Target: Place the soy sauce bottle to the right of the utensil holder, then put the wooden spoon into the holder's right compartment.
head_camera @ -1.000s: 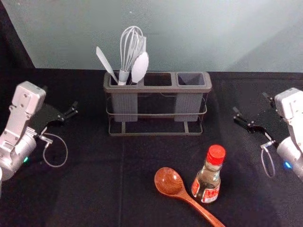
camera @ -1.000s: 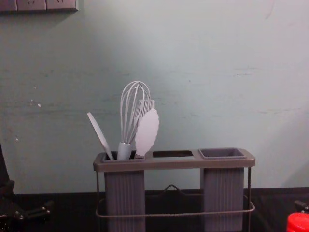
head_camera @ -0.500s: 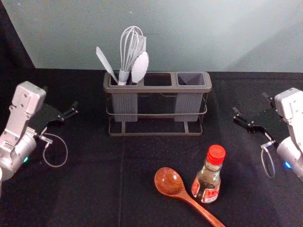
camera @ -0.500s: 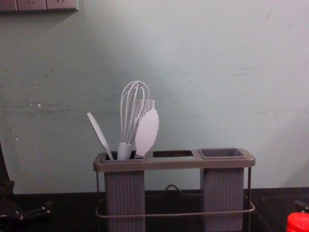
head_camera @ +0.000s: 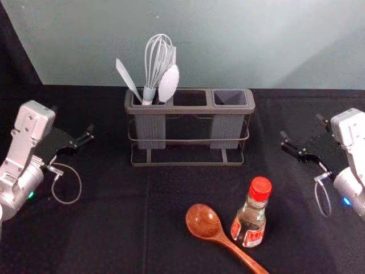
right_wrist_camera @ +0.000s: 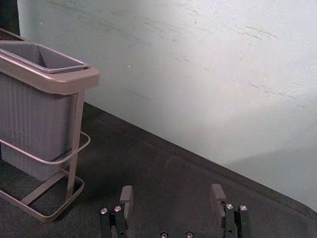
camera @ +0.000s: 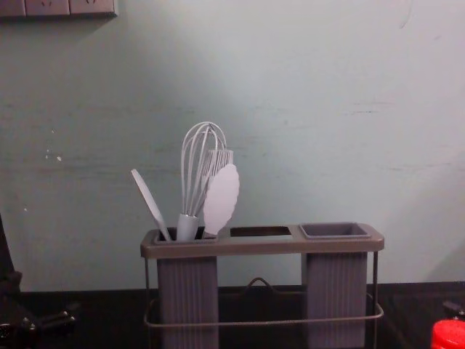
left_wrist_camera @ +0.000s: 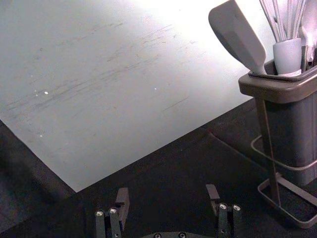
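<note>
**Along the worktop (head_camera: 102, 228), whisk in holder**

The left gripper (head_camera: 72, 121) is spread, at left. Toward the back edge, the utensil holder (head_camera: 191, 108) has a whisk (head_camera: 149, 93) in its left compartment. Nearer the front, the wooden spoon (head_camera: 203, 221) lies beside the upright soy sauce bottle (head_camera: 249, 221). The right gripper (head_camera: 301, 126) is spread, at right.

Flat grey-green wall (head_camera: 228, 40), black cloth-covered table (head_camera: 102, 228).
Wall: thin dark scuffs (camera: 370, 113), small white specks (camera: 59, 158); grey rectangular socket panel (camera: 48, 7) top left, chest view.

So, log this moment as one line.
left gripper: open; right gripper: open; soy sauce bottle: upright; wooden spoon: beside bottle; right compartment: empty
</note>
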Robot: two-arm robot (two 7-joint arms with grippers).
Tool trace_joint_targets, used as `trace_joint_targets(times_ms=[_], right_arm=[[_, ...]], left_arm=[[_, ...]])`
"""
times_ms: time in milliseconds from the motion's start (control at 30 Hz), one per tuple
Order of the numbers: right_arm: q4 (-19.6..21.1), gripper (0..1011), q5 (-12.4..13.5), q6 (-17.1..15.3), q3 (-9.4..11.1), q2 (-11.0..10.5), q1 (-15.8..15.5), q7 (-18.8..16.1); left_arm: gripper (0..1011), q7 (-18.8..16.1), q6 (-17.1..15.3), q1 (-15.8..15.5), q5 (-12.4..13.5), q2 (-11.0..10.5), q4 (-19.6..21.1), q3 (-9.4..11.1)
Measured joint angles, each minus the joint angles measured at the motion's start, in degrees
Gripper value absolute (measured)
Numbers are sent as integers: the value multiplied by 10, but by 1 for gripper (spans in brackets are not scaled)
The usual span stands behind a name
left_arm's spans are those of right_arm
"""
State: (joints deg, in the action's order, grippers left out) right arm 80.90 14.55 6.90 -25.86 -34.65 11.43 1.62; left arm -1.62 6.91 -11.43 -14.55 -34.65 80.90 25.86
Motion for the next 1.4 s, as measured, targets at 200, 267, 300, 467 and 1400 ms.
trace_joint_targets(times_ms=[200, 267, 300, 467, 1400], right_arm=[[13, 1002, -4, 1, 6, -3, -12, 1], [28, 1002, -7, 1, 11, -8, -24, 1], [28, 1003, -7, 1, 11, -8, -24, 1], [68, 1002, -10, 1, 25, -28, -60, 0], [254, 1002, 68, 55, 135, -111, -269, -63]], left_arm=[[1011, 0, 0, 0, 0, 0, 0, 0], [1011, 0, 0, 0, 0, 0, 0, 0], [1011, 0, 0, 0, 0, 0, 0, 0], [1011, 0, 0, 0, 0, 0, 0, 0], [1011, 0, 0, 0, 0, 0, 0, 0]])
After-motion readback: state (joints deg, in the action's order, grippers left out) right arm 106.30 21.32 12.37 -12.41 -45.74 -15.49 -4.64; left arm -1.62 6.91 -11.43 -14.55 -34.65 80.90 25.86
